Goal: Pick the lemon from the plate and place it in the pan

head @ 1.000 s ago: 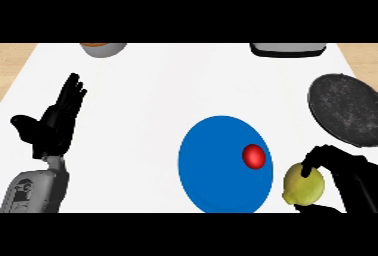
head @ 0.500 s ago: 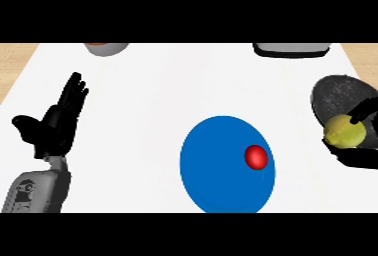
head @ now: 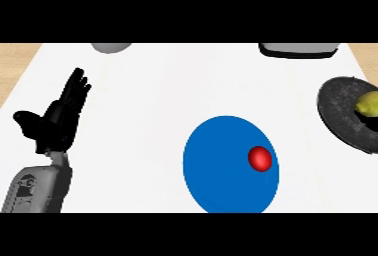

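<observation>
Yellow lemon (head: pixel 367 104) sits in the dark pan (head: pixel 339 115); we should retreat without nudging it. Our left robot hand (head: pixel 55 125) rests open; the right robot hand is mostly out of view.

The left hand (head: pixel 57 120) rests at the view's left side, its black fingers straight and close together, pointing up and slightly to the right (the thumb juts out to the left). Below it, the grey left forearm (head: pixel 35 189) rises from the lower edge.
</observation>
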Available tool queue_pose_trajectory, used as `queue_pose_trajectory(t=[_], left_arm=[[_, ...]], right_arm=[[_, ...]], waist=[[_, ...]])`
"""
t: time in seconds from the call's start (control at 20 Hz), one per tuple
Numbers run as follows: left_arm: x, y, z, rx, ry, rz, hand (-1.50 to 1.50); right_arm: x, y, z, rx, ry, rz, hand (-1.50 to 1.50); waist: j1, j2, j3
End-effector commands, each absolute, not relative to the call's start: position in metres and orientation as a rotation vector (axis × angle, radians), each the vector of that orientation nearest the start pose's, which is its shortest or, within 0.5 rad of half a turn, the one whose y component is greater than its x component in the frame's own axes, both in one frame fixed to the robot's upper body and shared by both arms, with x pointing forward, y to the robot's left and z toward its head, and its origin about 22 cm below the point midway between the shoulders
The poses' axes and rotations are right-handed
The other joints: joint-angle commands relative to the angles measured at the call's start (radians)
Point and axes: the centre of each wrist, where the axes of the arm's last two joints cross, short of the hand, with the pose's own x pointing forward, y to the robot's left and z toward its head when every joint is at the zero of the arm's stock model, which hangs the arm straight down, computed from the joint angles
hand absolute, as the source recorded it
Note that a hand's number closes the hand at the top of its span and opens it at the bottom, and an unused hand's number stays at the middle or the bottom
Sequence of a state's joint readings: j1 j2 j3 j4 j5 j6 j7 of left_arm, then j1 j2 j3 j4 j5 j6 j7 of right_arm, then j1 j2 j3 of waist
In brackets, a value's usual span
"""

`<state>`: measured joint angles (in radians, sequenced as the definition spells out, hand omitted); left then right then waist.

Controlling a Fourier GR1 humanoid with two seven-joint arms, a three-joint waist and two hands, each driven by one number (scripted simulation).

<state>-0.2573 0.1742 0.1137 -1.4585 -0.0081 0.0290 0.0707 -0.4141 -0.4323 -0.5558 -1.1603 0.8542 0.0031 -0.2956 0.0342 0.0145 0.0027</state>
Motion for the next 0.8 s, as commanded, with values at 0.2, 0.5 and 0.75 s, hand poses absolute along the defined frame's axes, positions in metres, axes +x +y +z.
queue_pose_trajectory(t=[0.2,0.5,0.75], left_arm=[[0.309,0.269,0.047,0.143,-1.645,-0.095,0.0],[0.305,0.254,0.053,0.154,-1.655,-0.092,0.0],[0.312,0.249,0.059,0.135,-1.66,-0.097,0.0]], right_arm=[[0.333,-0.473,0.072,-1.233,-1.477,0.546,1.5],[0.332,-0.479,0.049,-1.073,-1.436,0.485,1.5],[0.335,-0.472,0.033,-0.759,-1.347,0.475,-1.5]], waist=[[0.024,0.013,0.002],[0.042,0.016,0.005],[0.05,0.022,0.006]])
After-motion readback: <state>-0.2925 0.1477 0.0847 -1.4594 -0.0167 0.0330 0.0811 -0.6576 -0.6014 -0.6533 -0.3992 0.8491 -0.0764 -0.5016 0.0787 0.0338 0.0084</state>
